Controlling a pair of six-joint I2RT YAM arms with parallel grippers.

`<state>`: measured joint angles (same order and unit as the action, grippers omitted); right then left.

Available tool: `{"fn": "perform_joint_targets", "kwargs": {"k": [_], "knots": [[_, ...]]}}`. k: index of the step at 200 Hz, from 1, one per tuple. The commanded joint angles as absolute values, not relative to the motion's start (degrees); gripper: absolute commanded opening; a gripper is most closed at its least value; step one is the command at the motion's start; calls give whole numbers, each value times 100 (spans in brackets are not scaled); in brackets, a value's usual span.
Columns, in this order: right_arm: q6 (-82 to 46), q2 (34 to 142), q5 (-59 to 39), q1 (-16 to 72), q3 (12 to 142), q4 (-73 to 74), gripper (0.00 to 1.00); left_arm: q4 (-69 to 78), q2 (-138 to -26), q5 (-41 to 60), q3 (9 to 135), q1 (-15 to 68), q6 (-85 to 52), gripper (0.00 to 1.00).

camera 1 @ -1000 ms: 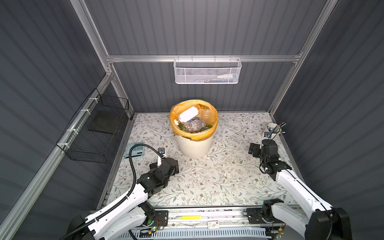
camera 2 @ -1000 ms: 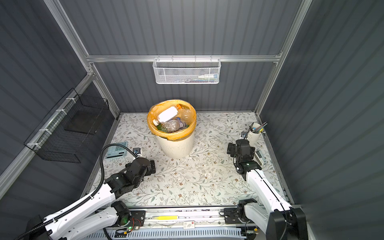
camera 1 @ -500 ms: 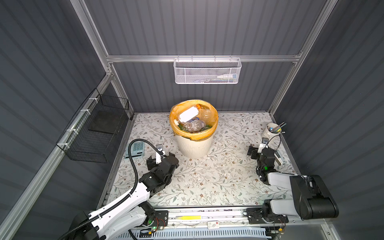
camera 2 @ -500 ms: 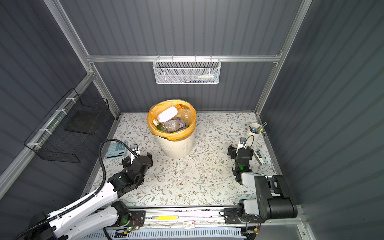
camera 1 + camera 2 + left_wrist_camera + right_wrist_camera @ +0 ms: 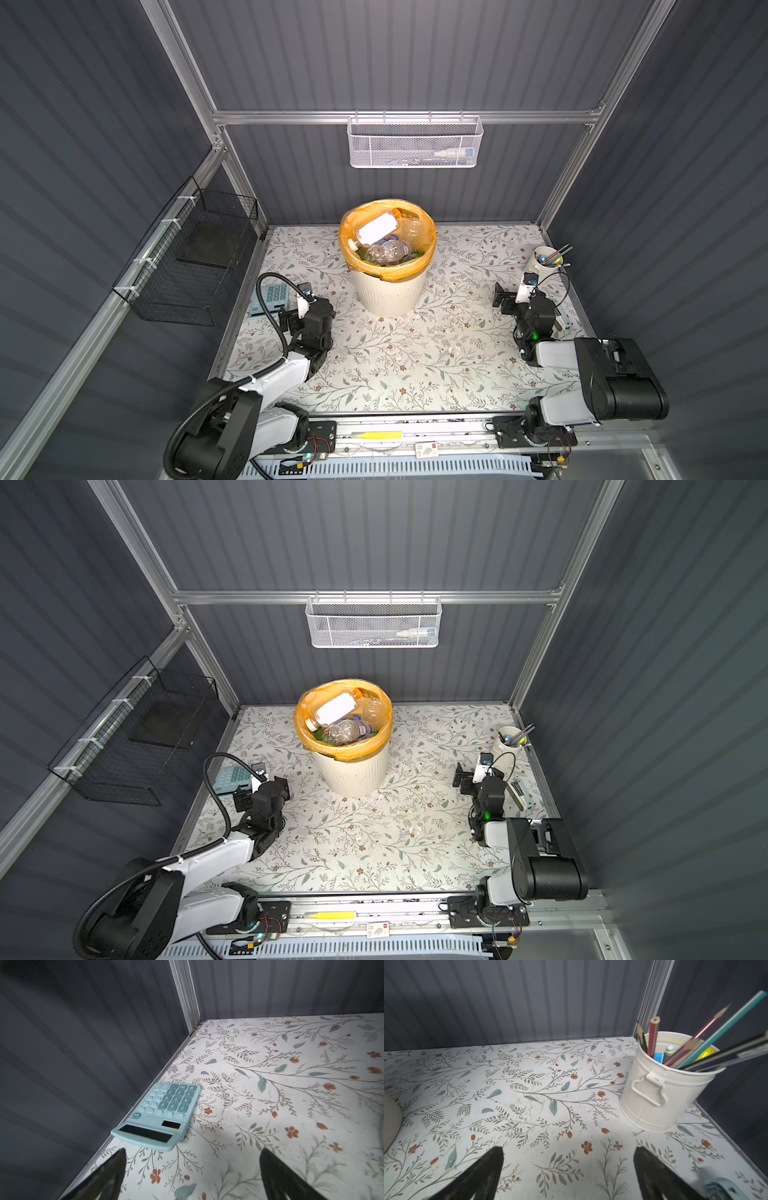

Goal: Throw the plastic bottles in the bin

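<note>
The left tool has moved closer to the calculator since a second ago. Now the left tool (image 5: 193, 1151) gapes empty by the calculator (image 5: 164, 1109) and the right tool (image 5: 569, 1149) gapes empty near the pencil cup (image 5: 660, 1093), while the plastic bottles (image 5: 384, 245) lie piled in the bin (image 5: 388, 291) on the counter (image 5: 415, 353).

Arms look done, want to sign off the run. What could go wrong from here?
1. The plastic bottles are heaped close to the rim of the bin; a knock could spill the top ones.
2. The open right end effector sits low beside the pencil cup, whose pencils lean outward; a swing might tip it.
3. The open left end effector faces the calculator and could shove it.
</note>
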<state>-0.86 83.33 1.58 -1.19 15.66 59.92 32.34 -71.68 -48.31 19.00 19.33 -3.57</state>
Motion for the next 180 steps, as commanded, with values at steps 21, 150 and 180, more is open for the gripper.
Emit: {"fn": "perform_joint_targets", "kwargs": {"k": [21,150,180], "knots": [[-129,8369,243,-140,1691,5946,99,5930,-8473,-2954,1714,1235,422,100],[-202,8381,422,-141,1740,5880,99,5281,-9839,-1830,2672,567,-26,100],[-202,8382,428,-141,1749,5880,99,5242,-9843,-1806,2687,549,-40,100]]}}
